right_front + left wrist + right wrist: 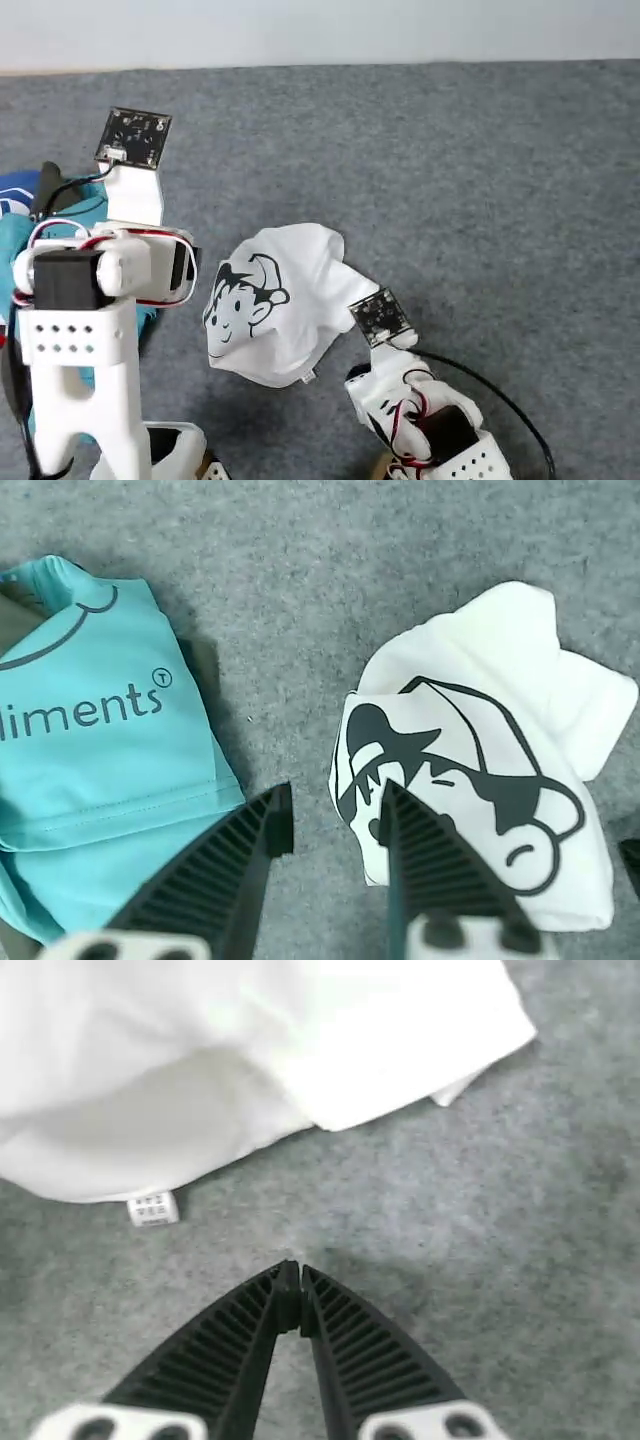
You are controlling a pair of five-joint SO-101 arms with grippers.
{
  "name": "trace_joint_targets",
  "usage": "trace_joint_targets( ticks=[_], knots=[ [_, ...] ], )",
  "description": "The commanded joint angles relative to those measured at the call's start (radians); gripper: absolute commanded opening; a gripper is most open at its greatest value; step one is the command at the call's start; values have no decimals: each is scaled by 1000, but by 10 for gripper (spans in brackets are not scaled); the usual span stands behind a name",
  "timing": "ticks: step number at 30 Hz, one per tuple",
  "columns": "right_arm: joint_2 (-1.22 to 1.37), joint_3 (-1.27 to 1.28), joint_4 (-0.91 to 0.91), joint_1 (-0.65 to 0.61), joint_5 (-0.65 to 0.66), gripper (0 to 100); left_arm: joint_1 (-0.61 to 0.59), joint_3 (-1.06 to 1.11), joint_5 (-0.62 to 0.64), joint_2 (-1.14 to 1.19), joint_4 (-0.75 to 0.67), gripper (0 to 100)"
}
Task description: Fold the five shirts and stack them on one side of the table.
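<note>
A crumpled white shirt with a black cartoon face (270, 305) lies mid-table on the grey carpet. My left gripper (335, 805) hangs open above the bare carpet between this white shirt (480, 770) and a folded teal shirt (90, 730). In the high view the teal shirt (12, 255) lies at the table's left side, partly hidden under the left arm (100, 280). My right gripper (290, 1282) is shut with nothing in it, just off the white shirt's near hem (250, 1060), close to its small label (152, 1208).
A blue piece of cloth (15, 190) peeks out beyond the teal shirt at the far left edge. The right arm's base (430, 430) and its black cable (500, 395) sit at the front. Bare carpet stretches across the back and right.
</note>
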Motion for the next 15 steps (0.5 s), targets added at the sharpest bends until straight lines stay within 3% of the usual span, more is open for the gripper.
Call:
trace_joint_targets(
  ticks=[1,6,8,15],
  knots=[
    [-7,-34,-4,153,87,14,12,1,11,8,25,141],
    [-7,-110,-68,412,308,15,127,1,9,2,26,142],
    [4,-180,-70,490,333,14,183,1,9,9,26,144],
    [208,-503,51,515,348,14,238,124,-21,11,26,145]
  ],
)
